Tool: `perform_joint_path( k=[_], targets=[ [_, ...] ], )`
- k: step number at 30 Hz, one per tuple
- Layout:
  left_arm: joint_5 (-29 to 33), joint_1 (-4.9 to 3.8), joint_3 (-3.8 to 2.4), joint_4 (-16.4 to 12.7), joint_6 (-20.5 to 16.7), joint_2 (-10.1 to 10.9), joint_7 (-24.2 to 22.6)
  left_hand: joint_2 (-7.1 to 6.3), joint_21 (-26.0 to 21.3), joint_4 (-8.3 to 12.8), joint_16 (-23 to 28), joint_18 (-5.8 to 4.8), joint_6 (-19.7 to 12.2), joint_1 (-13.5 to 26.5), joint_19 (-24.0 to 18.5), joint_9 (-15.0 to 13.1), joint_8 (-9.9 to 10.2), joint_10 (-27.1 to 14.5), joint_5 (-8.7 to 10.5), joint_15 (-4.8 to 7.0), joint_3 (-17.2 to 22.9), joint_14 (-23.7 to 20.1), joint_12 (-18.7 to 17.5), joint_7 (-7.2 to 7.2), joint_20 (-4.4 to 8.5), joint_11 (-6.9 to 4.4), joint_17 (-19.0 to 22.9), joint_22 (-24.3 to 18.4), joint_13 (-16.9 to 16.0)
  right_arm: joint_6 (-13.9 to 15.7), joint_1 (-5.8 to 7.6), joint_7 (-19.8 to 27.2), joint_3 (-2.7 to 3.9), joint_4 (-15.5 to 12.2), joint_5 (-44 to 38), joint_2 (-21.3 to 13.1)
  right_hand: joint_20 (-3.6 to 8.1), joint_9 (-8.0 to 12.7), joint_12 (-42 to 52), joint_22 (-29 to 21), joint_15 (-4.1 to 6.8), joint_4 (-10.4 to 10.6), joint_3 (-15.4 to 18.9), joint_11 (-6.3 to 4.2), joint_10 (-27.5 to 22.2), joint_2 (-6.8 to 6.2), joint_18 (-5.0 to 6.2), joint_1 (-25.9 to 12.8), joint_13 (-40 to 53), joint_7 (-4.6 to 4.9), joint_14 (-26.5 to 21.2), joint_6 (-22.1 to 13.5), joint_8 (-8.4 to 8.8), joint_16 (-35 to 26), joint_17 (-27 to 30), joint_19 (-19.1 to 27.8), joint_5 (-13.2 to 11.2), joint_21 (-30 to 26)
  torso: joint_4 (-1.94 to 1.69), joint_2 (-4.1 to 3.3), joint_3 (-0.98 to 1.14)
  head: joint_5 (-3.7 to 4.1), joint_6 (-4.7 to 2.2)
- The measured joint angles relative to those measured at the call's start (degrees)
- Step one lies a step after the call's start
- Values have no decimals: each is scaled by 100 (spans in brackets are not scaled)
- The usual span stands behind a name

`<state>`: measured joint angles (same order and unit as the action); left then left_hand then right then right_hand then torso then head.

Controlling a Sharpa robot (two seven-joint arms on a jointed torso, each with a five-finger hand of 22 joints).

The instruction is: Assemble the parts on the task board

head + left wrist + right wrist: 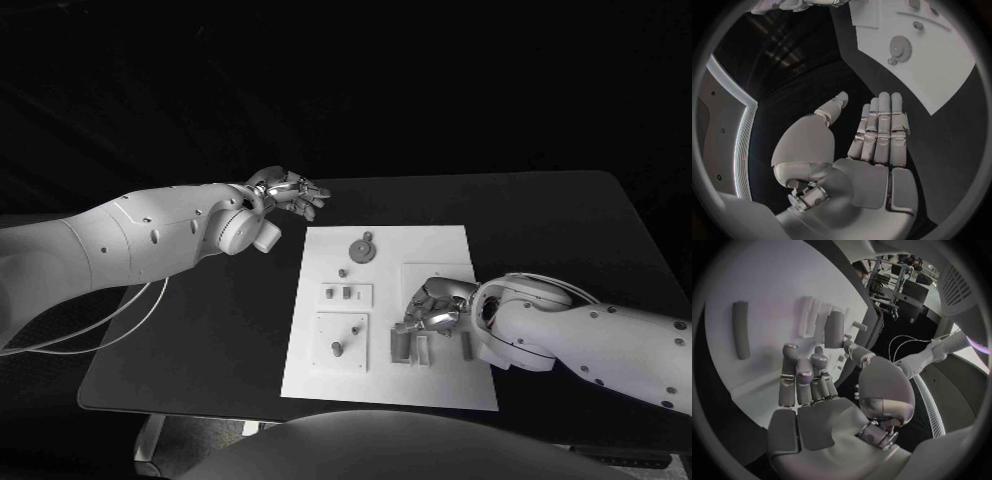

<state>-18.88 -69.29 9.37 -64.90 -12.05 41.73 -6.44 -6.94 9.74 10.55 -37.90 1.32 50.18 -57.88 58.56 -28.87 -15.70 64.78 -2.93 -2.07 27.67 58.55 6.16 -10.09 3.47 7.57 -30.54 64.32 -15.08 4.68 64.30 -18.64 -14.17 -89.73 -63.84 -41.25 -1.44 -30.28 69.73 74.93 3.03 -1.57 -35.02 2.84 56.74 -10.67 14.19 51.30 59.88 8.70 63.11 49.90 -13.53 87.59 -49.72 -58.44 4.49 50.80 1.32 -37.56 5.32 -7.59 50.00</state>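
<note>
The white task board [433,385] lies in the middle of the table. A grey gear [362,248] sits near its far edge, also seen as the gear [900,48]. Upright grey parts [400,343] and a grey bar [464,346] stand near the board's front. My right hand [433,306] hovers just above these parts with fingers bent down and one grey part [834,329] held between them and the thumb. The grey bar [741,330] lies apart. My left hand [290,190] is off the board's far left corner, flat and empty [876,135].
A small peg [343,272] stands below the gear. A small plate with two pieces [346,294] and a square plate with a peg [340,341] lie on the board's left side. Bare black table [202,330] surrounds the board.
</note>
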Motion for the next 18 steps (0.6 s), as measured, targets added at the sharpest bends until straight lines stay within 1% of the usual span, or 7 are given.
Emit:
perform_joint_path(
  k=[1,2,3,7,10,13,18],
  targets=[
    [-1,0,0,0,0,0,1,0,0,0,0,0,-14,0,0,3,0,0,0,0,0,0,0,-14,0,0,0,0,0,-4,0,5,0,3,10,2,0,5,0,0,0,-20,20,0,0,90,0,10,-8,-14,0,17,-22,0,1,0,0,22,0,0,0,-1,0],
    [-1,0,0,0,0,0,2,0,0,0,0,-1,-14,0,0,6,0,0,0,0,0,0,0,-14,0,0,0,0,0,-7,0,8,0,7,16,3,0,16,33,0,0,-76,75,-15,-15,234,0,24,-17,-6,0,52,-22,0,9,1,0,23,0,0,0,-1,0],
    [-2,0,0,0,1,0,2,0,0,0,0,-1,-14,0,0,6,0,0,0,0,0,0,0,-14,0,0,-2,0,0,-9,0,13,0,11,22,5,-10,21,34,0,10,-131,107,-26,-26,334,0,37,-24,-14,-11,64,-22,14,10,12,0,23,0,0,-1,-1,0],
    [-4,0,0,2,1,0,4,0,0,0,0,-2,-14,0,0,5,0,0,0,0,0,0,0,-14,0,0,-5,0,0,-18,4,47,6,13,56,14,-1,46,61,0,30,-381,152,-31,-31,659,1,52,-54,-30,-31,135,-58,27,23,41,24,45,0,0,-1,-2,0],
    [-5,0,0,3,2,0,6,0,0,-16,0,-3,-29,0,0,5,0,0,0,0,16,0,0,1,0,0,-5,-1,0,-27,5,66,7,18,78,16,-20,67,61,0,26,-520,163,-42,-42,788,1,28,-73,-71,-35,177,-90,27,30,62,27,45,0,0,-2,-4,0],
    [-6,0,0,4,2,0,8,0,-23,-16,0,-4,-29,0,0,5,0,0,0,0,16,0,0,1,0,-1,-11,3,0,-35,6,83,8,25,101,16,-19,74,61,0,42,-596,149,-51,-51,874,1,9,-81,-78,-20,184,-111,27,39,62,26,45,1,0,-1,-5,0],
    [-9,0,0,5,2,0,14,0,-23,-16,22,-3,-29,0,0,10,0,1,0,0,16,0,0,1,0,-1,-11,4,5,-50,6,94,9,31,135,16,-20,73,85,0,59,-682,156,-71,-31,885,1,20,-99,-129,-30,236,-145,29,46,63,22,45,1,1,-1,-5,0]
  ],
)
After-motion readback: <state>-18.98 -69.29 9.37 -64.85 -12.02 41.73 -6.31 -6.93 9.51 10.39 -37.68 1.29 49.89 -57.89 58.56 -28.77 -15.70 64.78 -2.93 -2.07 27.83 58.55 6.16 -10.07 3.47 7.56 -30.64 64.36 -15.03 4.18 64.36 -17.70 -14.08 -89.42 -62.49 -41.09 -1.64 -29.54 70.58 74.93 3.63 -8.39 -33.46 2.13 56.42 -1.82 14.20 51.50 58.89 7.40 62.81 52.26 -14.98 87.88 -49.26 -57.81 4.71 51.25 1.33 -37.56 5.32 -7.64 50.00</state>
